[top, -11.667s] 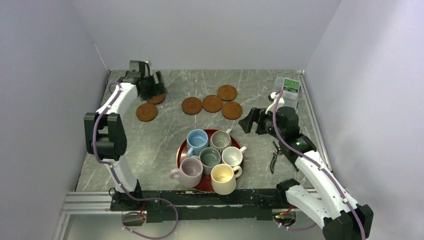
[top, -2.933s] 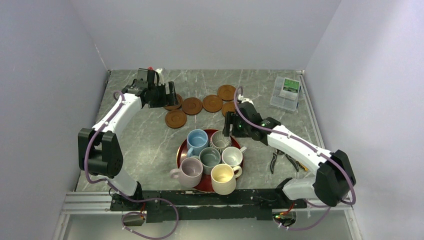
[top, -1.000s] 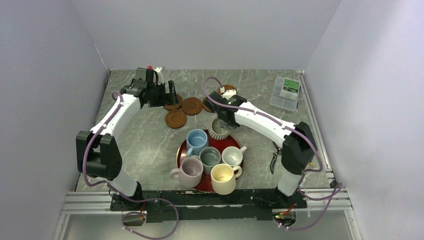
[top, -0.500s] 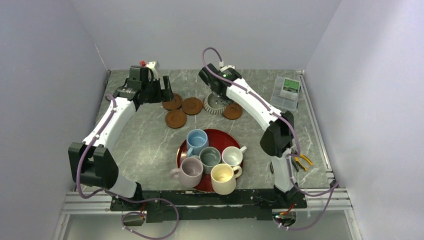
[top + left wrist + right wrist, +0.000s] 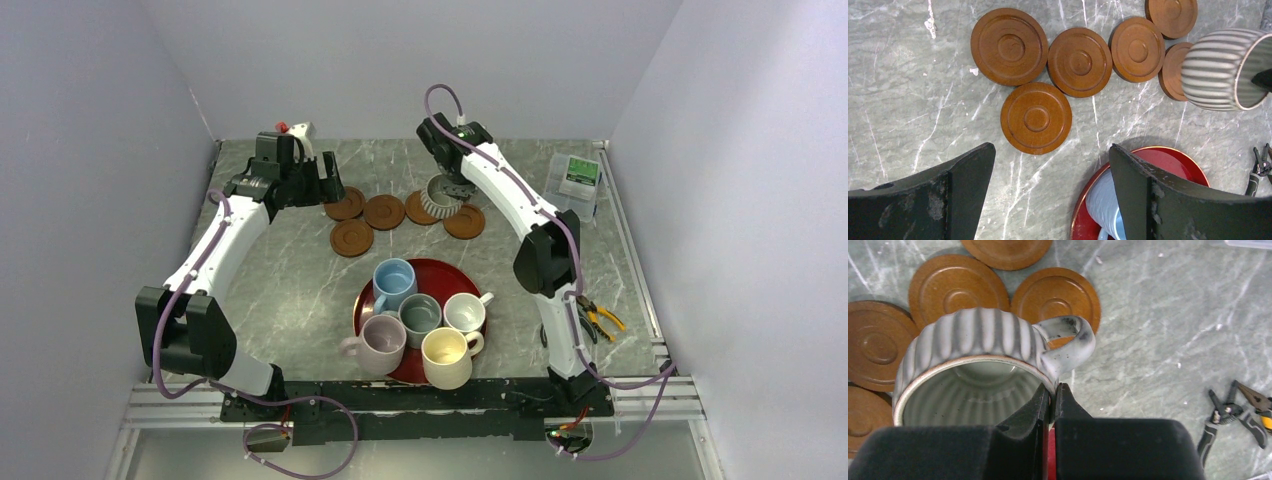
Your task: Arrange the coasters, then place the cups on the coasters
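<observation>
The marble surface (image 5: 300, 290) carries a red tray (image 5: 360, 300) at the middle of its near edge, and five cups (image 5: 420, 313) stand on it, none yet moved. The sixth, a ribbed grey-white mug (image 5: 973, 335), is off the tray: the right pincer (image 5: 1053, 397) is clamped on its rim just beside the handle and holds it tilted over the right end of the coasters (image 5: 1080, 61). All six coasters lie toward the far edge in a loose cluster, several touching, which looks more gathered than neatly spaced. The left pincer (image 5: 1048, 165) hangs wide apart and empty above the cluster's left end. By my reading the arranging is roughly done; no cup is seated, so all six placements are left
</observation>
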You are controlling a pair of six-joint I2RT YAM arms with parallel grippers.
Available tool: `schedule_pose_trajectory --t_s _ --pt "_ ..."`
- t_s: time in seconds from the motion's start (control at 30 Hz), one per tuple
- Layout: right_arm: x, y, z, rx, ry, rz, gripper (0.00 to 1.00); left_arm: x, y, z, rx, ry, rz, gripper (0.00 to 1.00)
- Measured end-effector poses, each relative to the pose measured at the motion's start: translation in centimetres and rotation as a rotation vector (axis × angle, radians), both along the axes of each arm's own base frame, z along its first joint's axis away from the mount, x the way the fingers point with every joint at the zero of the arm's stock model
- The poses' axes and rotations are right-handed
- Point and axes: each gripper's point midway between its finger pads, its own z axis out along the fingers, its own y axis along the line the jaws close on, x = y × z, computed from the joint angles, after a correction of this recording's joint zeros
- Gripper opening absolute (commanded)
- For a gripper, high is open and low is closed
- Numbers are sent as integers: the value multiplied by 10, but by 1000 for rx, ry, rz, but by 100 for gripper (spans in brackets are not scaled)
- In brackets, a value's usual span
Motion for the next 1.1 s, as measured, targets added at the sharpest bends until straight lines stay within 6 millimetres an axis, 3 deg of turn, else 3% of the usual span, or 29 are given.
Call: schedule_pose_trajectory --t_s 0.47,0.7,1.1 --pt "26 33 -46 86 29 24 0 0 0 0 -8 1 -3 90" --pt "38 41 -53 105 8 24 0 -1 -1 1 -13 2 -8 90" --pt "43 35 -60 98 14 9 0 -1 -1 1 -20 5 -8 90"
